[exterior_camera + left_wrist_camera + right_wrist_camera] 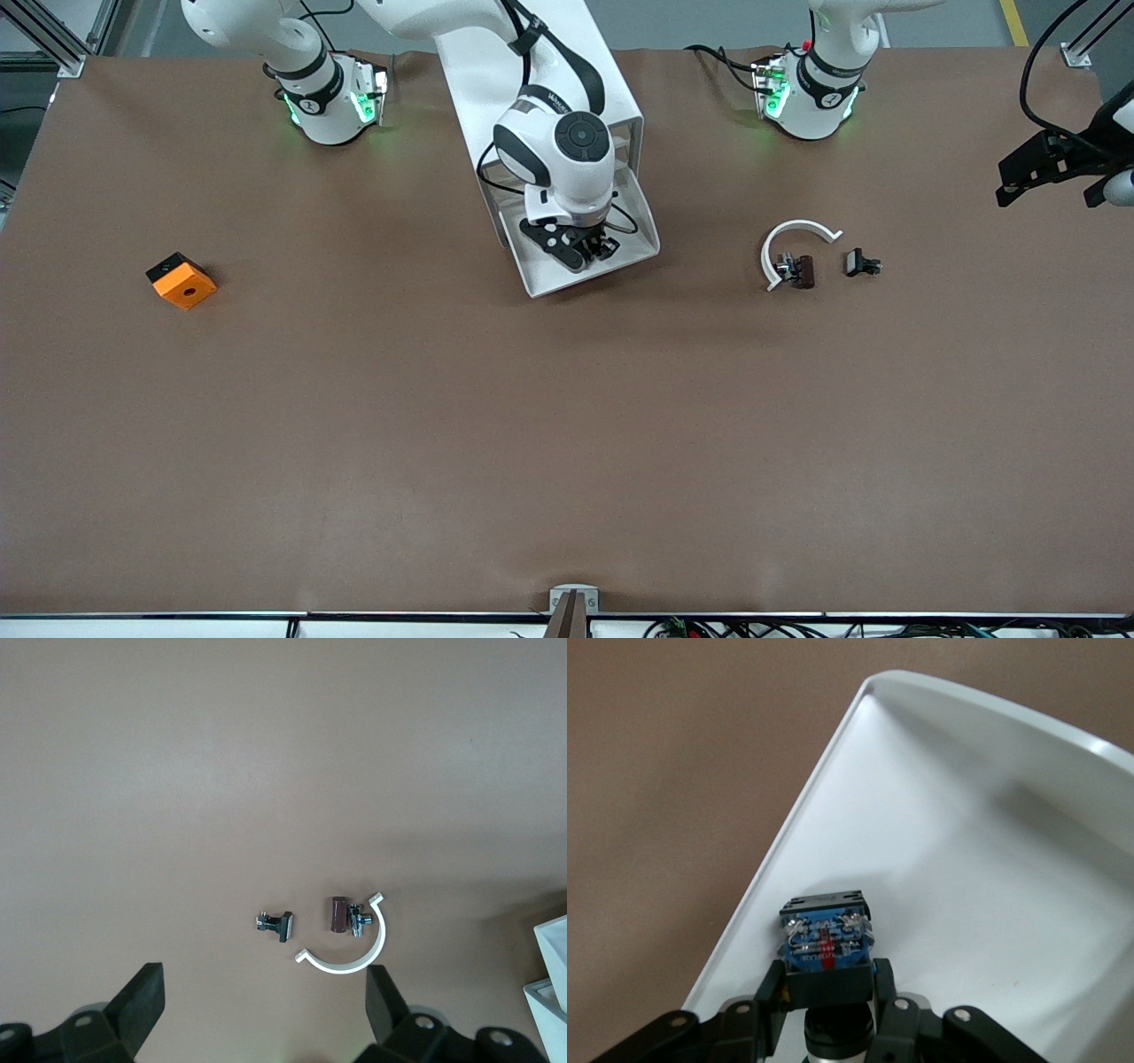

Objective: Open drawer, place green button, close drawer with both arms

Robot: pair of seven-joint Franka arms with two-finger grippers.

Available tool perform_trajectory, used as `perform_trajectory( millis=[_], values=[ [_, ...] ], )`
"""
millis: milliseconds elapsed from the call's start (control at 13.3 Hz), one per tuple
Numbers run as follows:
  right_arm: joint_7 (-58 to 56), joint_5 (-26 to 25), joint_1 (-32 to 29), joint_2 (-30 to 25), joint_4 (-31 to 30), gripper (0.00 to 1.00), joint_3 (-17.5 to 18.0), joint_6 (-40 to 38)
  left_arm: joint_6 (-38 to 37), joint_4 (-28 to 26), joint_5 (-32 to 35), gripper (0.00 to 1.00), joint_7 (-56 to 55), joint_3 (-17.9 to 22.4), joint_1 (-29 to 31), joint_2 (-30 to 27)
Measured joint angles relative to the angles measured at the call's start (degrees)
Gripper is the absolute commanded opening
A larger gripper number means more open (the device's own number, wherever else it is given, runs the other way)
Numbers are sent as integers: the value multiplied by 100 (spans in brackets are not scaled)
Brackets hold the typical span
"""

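We judge the task about half done: the shallow white plastic drawer [540, 276] stands pulled out of its white boxy cabinet [532, 53], with release and closing left. Inside it, directly under our right gripper [824, 1005], sits the small blue-grey button [826, 943], fingers narrow around it. Our left gripper [264, 1010] waits wide and empty above a white curved strip [354, 955].

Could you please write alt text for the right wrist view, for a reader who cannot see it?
The right arm's black two-finger pincer grips a small push-button with a blue-grey blocky body between its fingertips, low inside a shallow white plastic drawer tray. The button sits close to the tray's side wall, and brown table covering shows outside the rim.
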Motion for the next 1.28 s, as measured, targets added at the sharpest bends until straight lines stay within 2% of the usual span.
perform_trajectory(
  millis=[526, 676, 976, 1276],
  values=[
    [-17, -100, -7, 2, 288, 100, -64, -54, -56, 2, 0, 100, -2, 0, -25, 0],
    [-300, -191, -131, -2, 584, 100, -118, -424, -66, 2, 0, 100, -2, 0, -26, 0],
    [-1913, -223, -880, -103, 1082, 100, -173, -1233, -133, 2, 0, 100, -3, 0, -25, 0],
    [-4001, -238, -2073, -581, 1167, 100, -216, -2108, -134, 1, 0, 100, -3, 1, -25, 0]
  ],
)
